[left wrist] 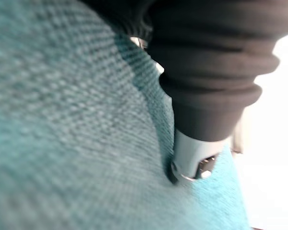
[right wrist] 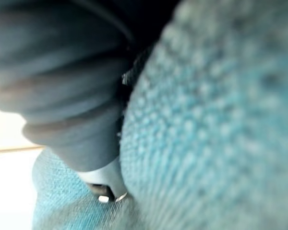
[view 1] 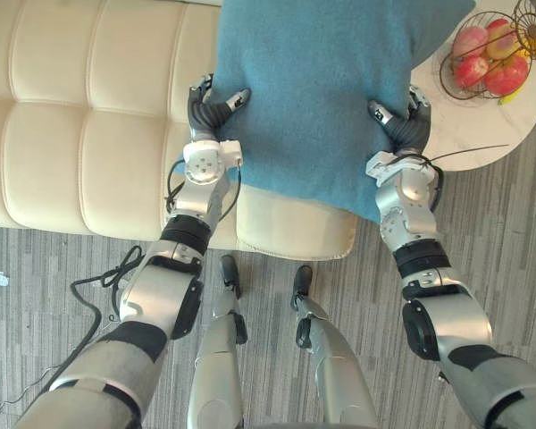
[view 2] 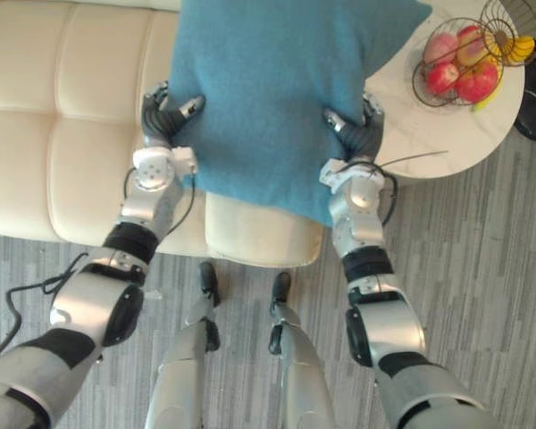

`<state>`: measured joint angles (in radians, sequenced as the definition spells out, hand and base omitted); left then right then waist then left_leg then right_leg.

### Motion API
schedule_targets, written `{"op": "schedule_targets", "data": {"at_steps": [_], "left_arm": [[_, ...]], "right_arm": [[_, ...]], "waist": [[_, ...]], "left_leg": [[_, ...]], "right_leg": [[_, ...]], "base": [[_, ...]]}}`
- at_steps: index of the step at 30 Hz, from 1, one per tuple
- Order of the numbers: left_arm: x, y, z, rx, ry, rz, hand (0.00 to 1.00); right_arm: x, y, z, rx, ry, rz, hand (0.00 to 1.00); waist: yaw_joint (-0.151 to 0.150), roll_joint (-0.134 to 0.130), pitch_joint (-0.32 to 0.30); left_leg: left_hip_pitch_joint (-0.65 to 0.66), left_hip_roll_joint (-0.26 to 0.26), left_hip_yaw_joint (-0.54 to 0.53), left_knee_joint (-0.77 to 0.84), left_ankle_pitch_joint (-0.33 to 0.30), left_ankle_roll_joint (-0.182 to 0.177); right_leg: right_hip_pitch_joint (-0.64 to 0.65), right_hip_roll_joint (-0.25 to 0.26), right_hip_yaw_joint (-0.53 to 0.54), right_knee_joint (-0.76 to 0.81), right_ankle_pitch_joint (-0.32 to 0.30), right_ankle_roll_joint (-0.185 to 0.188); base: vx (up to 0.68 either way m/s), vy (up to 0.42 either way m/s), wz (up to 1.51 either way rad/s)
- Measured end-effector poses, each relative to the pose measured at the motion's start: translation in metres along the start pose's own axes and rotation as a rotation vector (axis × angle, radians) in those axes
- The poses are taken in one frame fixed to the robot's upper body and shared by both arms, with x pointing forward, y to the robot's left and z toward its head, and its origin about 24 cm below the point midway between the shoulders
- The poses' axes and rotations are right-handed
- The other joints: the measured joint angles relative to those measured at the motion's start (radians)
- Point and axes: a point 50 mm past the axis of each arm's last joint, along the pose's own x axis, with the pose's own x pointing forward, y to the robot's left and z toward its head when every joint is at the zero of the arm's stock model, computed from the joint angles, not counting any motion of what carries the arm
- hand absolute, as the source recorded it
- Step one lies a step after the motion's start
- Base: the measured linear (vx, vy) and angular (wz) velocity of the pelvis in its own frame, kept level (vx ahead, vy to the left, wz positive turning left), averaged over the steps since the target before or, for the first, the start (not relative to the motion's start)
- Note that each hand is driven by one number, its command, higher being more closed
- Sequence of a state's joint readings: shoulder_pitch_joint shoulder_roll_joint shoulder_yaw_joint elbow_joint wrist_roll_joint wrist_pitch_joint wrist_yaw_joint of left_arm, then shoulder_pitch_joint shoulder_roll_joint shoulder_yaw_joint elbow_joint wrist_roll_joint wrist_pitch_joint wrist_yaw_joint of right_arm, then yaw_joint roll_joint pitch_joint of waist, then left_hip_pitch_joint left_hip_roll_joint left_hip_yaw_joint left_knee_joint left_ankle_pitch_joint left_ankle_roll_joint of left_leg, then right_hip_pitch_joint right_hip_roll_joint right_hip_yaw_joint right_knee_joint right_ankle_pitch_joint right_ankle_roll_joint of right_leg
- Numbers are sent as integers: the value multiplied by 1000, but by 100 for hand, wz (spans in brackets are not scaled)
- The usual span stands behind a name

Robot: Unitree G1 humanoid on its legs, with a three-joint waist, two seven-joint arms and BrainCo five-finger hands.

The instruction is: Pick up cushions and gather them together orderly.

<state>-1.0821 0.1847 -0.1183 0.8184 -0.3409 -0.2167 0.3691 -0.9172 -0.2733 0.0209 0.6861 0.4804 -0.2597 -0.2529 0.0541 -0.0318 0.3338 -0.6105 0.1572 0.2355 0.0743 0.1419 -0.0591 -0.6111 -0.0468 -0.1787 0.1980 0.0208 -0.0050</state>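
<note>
Both hands are on the one blue cushion (view 1: 317, 89) that you see in the head views, one at each side edge. The left hand (view 1: 213, 112) takes the cushion's left edge: its thumb lies curled over the top face of the cloth, and the fingers go under the edge, so it is pinching the cushion. The right hand (view 1: 404, 125) does the same at the right edge, thumb on top and fingers hidden below, so it also is gripping the cushion. In both wrist views the knitted blue cloth presses directly against the dark ribbed cover of each hand. The cushion is spread flat and a little turned, above the right end of the cream sofa (view 1: 80, 116), and its near corner hangs past the right end of the seat, just beside the right forearm. You cannot tell if the cushion rests on the seat or is lifted from it. To the right of the sofa stands a round white table (view 1: 469, 134) that carries a wire basket (view 1: 444, 76) with red fruit (view 1: 509, 76) inside. The floor (view 1: 54, 259) in front is grey and striped.
</note>
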Motion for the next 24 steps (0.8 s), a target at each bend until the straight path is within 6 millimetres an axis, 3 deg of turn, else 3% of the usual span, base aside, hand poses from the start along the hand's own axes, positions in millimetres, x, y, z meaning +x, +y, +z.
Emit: {"op": "schedule_targets", "data": {"at_steps": [4, 9, 15, 20, 24], "left_arm": [[-6, -2, 2, -53, -19, -2, 100], [-49, 0, -10, -152, -59, -30, 100], [-104, 14, -29, -268, -39, 6, 100], [-170, 20, -60, -311, 115, 25, 100], [-207, 33, -65, -327, 175, 50, 100]], "right_arm": [[-7, 2, -3, -6, 1, 15, 100], [-53, -5, -21, 53, 27, 17, 100], [-101, -8, -20, 107, -15, 26, 100], [-157, -23, -29, 64, 21, -15, 100], [-191, -25, -31, 13, 66, 1, 100]], "waist": [[0, 0, 7], [3, -2, 15], [7, 0, 8], [3, 3, -82], [5, 5, -169]], "left_leg": [[34, 0, 3, -1, 0, 0], [170, -11, 0, 0, -28, -23], [290, -22, -12, -1, -59, -32], [393, -47, -28, -45, -67, -30], [457, -57, -43, -76, -69, -29]], "right_leg": [[29, 0, 2, 5, -1, 0], [131, -21, -7, 98, -91, -3], [240, -41, -29, 149, -157, 0], [349, -59, -55, 125, -180, 19], [432, -61, -76, 81, -186, 27]], "base": [[51, -30, -2], [57, -36, 13], [54, -27, 14], [109, 41, 16], [96, 34, 16]]}}
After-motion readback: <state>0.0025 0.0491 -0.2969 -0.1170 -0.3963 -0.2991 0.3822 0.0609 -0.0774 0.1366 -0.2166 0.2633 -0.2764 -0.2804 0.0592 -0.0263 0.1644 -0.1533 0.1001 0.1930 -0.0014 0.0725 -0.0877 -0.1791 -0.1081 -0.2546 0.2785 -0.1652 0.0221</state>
